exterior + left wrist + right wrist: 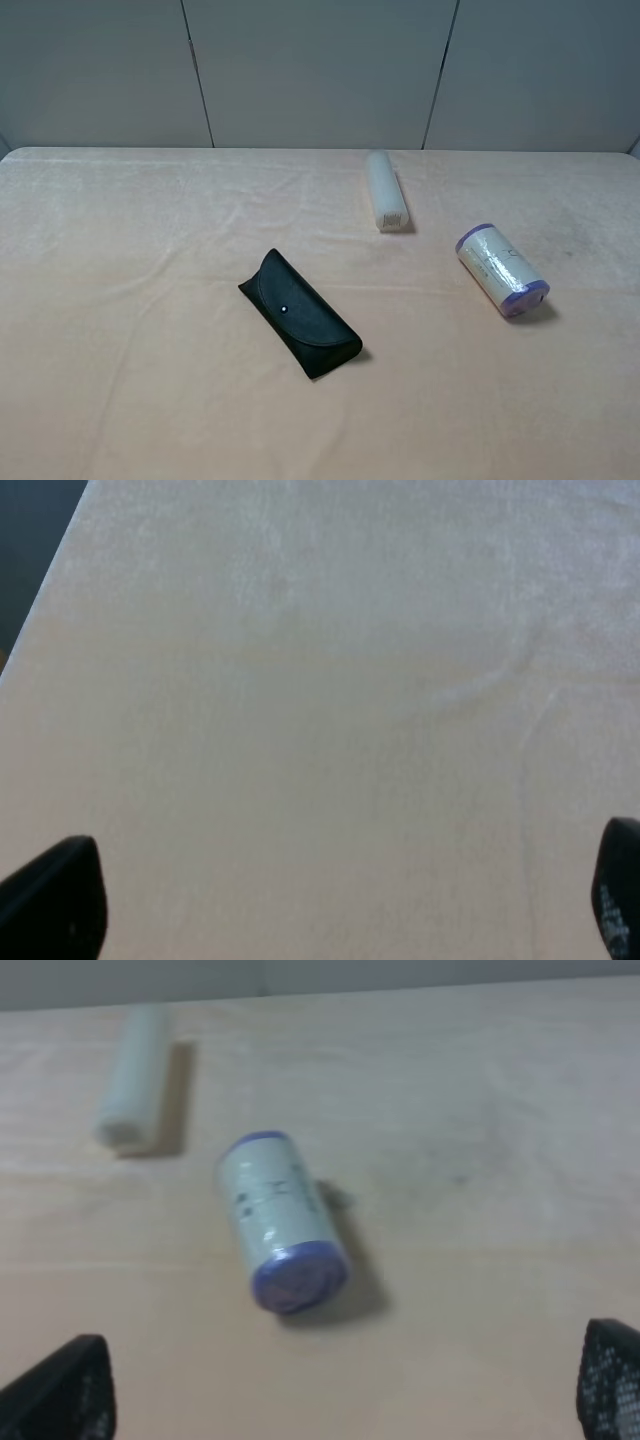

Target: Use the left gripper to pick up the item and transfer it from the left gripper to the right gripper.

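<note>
Item position: we see the short cream-white cylinder roll with purple ends (502,271) lying on its side on the peach cloth-covered table (130,330), on the right half in the high view, touched by neither end effector.
Item and right end effector: in the right wrist view the roll (279,1222) lies ahead of the black right end effector (345,1390), between the lines of its 2 fingertips (62,1392) and well apart from both.
Item and left end effector: the left wrist view shows only bare cloth ahead of the black left end effector (340,900); the roll is out of that view.
Right end effector state: jaws spread wide, holding nothing.
Left end effector state: jaws spread wide too, 1 fingertip (55,898) at each lower corner, nothing between.
Item look: we note a glossy wrapped side with small dark marks and 1 purple end facing the right wrist camera.
Neighbours: a long translucent white tube (387,190) lies behind the roll towards the far edge, apart from it; a black oblong glasses case (300,313) lies near the table's middle, well apart from the roll.
</note>
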You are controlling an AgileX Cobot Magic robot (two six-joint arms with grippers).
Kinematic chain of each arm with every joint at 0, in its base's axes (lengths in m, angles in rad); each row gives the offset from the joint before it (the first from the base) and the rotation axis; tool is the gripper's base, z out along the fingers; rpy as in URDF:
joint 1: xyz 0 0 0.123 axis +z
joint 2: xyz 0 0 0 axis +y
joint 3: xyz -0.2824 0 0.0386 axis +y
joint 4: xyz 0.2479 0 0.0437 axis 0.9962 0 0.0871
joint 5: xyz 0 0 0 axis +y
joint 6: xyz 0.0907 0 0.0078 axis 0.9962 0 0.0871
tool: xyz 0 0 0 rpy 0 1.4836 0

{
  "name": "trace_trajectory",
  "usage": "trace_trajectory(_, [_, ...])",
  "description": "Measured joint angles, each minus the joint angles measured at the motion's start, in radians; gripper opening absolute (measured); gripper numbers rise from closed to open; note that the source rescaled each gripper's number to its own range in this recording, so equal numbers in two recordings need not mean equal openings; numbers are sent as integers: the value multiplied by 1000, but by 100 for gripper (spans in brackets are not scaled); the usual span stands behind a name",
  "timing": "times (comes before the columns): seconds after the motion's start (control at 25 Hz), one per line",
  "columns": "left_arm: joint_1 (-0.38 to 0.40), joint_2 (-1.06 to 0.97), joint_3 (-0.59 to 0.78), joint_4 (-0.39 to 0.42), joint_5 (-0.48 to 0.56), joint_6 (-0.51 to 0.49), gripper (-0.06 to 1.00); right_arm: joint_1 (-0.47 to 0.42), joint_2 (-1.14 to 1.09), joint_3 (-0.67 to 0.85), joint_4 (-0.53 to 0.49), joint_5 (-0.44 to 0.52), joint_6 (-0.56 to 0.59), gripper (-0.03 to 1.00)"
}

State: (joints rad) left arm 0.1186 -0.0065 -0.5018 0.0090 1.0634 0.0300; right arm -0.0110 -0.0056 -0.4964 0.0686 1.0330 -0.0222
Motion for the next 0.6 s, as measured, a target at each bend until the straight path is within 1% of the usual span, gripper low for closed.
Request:
trace_trajectory(0.16, [0,0,0,0,0,0,92,-15,0,0,0,0,3,100])
trace_trajectory(0.6, [0,0,0,0,0,0,92,-16,0,0,0,-2,3,100])
